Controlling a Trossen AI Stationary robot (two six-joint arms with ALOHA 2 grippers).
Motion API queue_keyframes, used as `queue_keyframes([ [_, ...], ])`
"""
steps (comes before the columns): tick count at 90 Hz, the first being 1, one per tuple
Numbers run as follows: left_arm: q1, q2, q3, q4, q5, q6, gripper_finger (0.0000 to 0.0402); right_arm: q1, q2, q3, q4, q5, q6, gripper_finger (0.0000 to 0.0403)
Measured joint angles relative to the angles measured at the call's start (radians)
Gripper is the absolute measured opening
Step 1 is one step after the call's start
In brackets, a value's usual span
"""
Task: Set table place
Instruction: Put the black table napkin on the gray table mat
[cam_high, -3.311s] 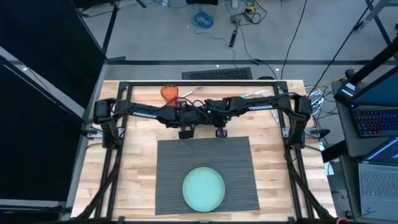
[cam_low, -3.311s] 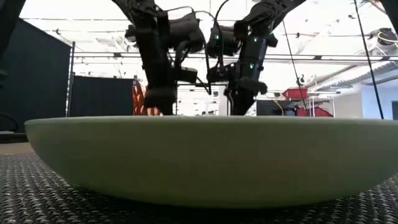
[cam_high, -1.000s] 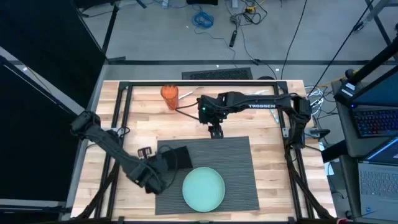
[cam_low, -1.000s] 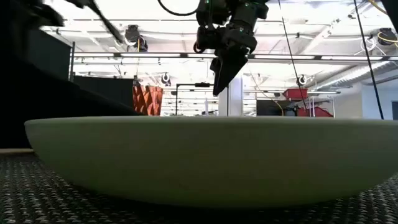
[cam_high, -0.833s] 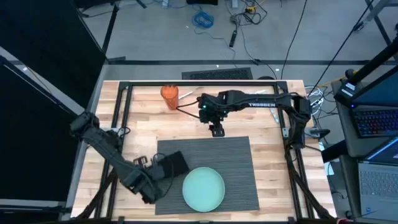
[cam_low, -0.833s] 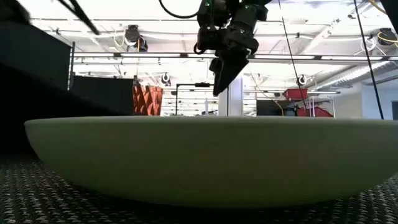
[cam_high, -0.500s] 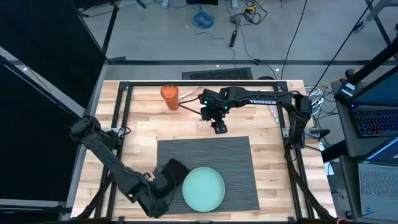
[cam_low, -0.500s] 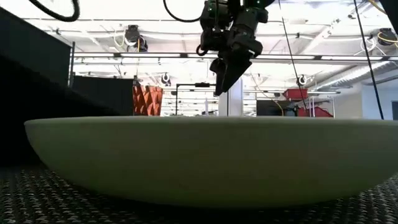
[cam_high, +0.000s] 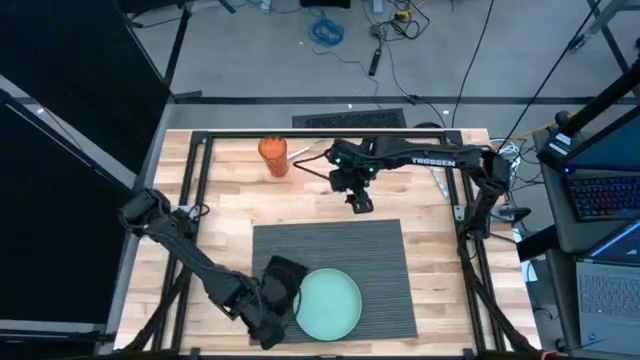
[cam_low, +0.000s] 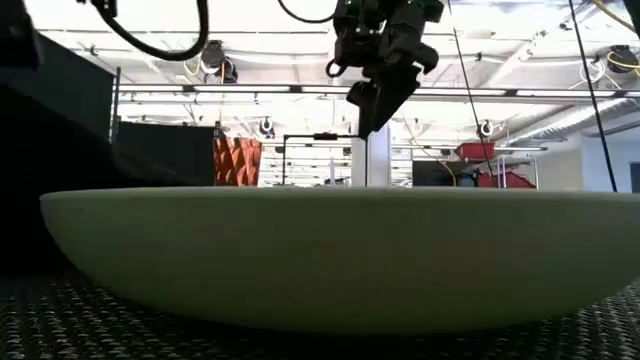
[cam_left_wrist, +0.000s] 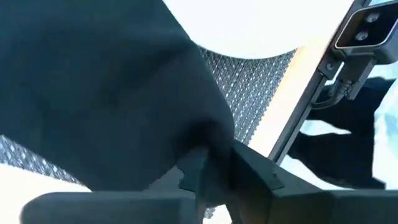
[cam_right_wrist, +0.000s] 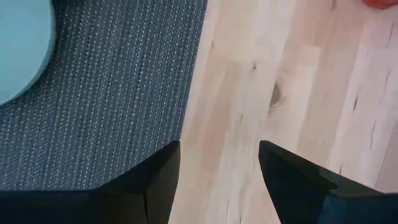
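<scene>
Left gripper (cam_high: 272, 300), fingers pinching the napkin (cam_high: 283, 277), should lay it flat on the placemat (cam_high: 380, 255) beside the plate (cam_high: 328, 303); right gripper (cam_high: 358, 203) hovers with fingers spread.

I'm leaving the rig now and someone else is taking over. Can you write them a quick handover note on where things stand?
Left gripper: shut on the black napkin, low over the placemat just left of the teal plate.
Right gripper: open, empty, above bare table just beyond the placemat's far edge.
Done: placemat down, plate set on its near half.
Left: lay the napkin beside the plate and release it. An orange cup stands at the table's far side, untouched. Cutlery can be made out there too.
</scene>
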Motion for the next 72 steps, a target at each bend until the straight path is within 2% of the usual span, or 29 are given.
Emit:
queue_keyframes([
  [7, 0.013, 0.000, 0.000, 0.010, 0.019, 0.001, 0.0102, -0.006, -0.015, 0.000, -0.011, 0.003, 0.004, 0.0203],
  [19, 0.055, 0.000, 0.000, 0.026, 0.158, 0.017, 0.0138, -0.028, -0.033, 0.000, -0.026, 0.004, 0.015, 0.0203],
  [29, 0.067, -0.011, 0.006, 0.023, 0.178, 0.089, 0.0153, -0.053, -0.039, 0.000, -0.037, 0.006, 0.018, 0.0203],
  [35, 0.076, -0.036, 0.008, 0.002, 0.155, 0.106, 0.0154, -0.069, -0.042, 0.000, -0.045, 0.006, 0.021, 0.0203],
  [49, 0.116, -0.084, 0.010, -0.109, -0.021, 0.127, 0.0155, -0.093, -0.043, 0.000, -0.048, 0.006, 0.021, 0.0203],
  [58, 0.170, -0.085, 0.008, -0.162, -0.029, 0.194, 0.0155, -0.102, -0.043, 0.000, -0.048, 0.006, 0.021, 0.0203],
  [72, 0.273, -0.085, -0.030, -0.147, -0.004, 0.324, 0.0155, -0.106, -0.043, 0.000, -0.062, 0.006, 0.028, 0.0203],
])
